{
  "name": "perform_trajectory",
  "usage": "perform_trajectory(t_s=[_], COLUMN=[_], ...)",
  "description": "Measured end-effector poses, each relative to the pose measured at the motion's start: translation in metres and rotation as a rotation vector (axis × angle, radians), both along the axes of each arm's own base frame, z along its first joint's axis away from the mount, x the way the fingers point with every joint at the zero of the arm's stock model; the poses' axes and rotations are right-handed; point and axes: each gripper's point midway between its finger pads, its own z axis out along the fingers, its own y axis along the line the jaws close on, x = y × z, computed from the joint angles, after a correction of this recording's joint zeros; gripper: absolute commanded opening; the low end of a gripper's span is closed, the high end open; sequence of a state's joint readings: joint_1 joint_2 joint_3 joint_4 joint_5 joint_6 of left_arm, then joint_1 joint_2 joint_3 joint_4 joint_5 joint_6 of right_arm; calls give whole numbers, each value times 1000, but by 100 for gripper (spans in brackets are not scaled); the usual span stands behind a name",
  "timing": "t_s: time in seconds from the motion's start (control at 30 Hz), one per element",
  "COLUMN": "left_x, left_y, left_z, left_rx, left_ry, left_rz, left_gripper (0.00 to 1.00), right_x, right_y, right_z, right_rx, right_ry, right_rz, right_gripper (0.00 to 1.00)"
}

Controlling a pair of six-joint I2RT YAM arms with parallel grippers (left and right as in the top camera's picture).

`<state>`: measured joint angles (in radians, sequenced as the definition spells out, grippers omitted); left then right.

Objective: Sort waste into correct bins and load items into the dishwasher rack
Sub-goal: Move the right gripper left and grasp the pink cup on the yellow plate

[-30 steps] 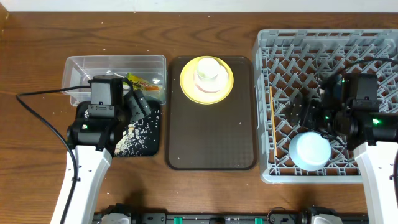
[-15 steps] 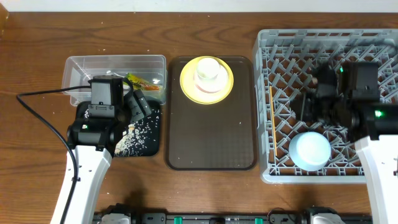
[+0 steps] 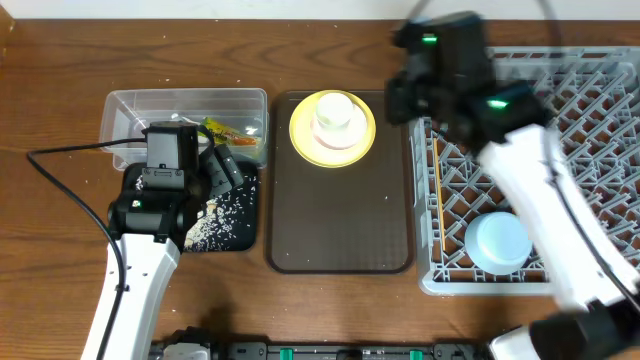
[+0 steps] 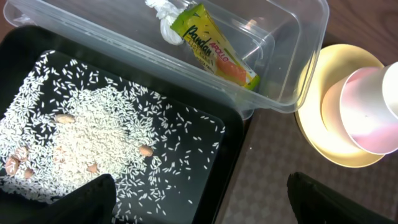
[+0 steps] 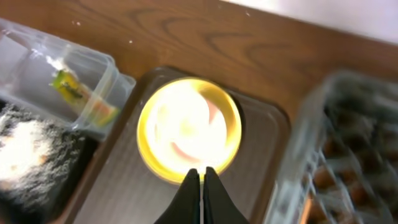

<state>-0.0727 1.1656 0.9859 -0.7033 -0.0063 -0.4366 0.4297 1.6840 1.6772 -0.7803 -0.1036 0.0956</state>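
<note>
**Right gripper over the plate**

Your right gripper [image 5: 200, 182], fingers pressed together and empty, hangs above the yellow plate [image 3: 300, 132] and cup [image 3: 334, 112] on the brown tray [image 3: 340, 220]. Your left gripper [image 4: 202, 190], fingers wide apart, hovers over rice [image 4: 87, 130] in the black tub [image 4: 231, 127].

Reads to me as a robotics lab bench dressed up as a kitchen clean-up station, not a working kitchen.

Evidence:
- The left arm [image 3: 135, 275] and right arm [image 3: 540, 190] both rise from the near edge of a bare wooden counter [image 3: 60, 70].
- A black cable [image 3: 70, 151] trails loose across the wood.
- Green status lights glow on both arms.
- Mounting hardware runs along the bottom edge of the overhead view.
- Kitchen gear is laid out neatly: clear bin [image 3: 115, 105], black bin [image 3: 252, 200] with rice [image 4: 81, 143] spread in it, brown tray [image 3: 340, 210], grey dishwasher rack [image 3: 600, 55].
- A plain pale wall strip [image 3: 200, 8] runs behind the counter.
</note>
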Motion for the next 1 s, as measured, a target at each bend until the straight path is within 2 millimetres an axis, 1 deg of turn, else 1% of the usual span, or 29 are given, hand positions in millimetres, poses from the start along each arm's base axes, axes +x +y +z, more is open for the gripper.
perform_trajectory(t_s=[0.07,0.13,0.2,0.3,0.37,0.4,0.43,0.5,0.67,0.8,0.87,1.0], left_x=[0,0,0,0,0,0,0,0,0,0,0,0], left_y=[0,0,0,0,0,0,0,0,0,0,0,0], left_z=[0,-1,0,0,-1,-1,-1,-1,-1,-1,-1,-1], left_rx=[0,0,0,0,0,0,0,0,0,0,0,0], left_ry=[1,2,2,2,2,3,3,3,3,4,4,4], left_rz=[0,-1,0,-1,0,-1,-1,0,0,-1,0,-1], left_gripper=[90,90,90,90,90,91,90,90,90,90,90,90], right_x=[13,22,29,31,32,32,32,34,40,41,40,37], right_y=[21,42,63,83,88,89,90,91,94,96,97,100], right_z=[-13,-30,-49,-79,-99,-104,-109,-115,-111,-113,-119,-139], right_rx=[-24,-48,-74,-108,-130,-138,-144,-152,-138,-135,-138,-158], right_ry=[-35,-57,-72,-57,-32,-26,-22,-17,-51,-51,-38,-2], right_rz=[38,84,129,180,198,202,205,209,206,213,218,232], right_gripper=[11,17,25,26,25,20,17,17,21,24,30,31])
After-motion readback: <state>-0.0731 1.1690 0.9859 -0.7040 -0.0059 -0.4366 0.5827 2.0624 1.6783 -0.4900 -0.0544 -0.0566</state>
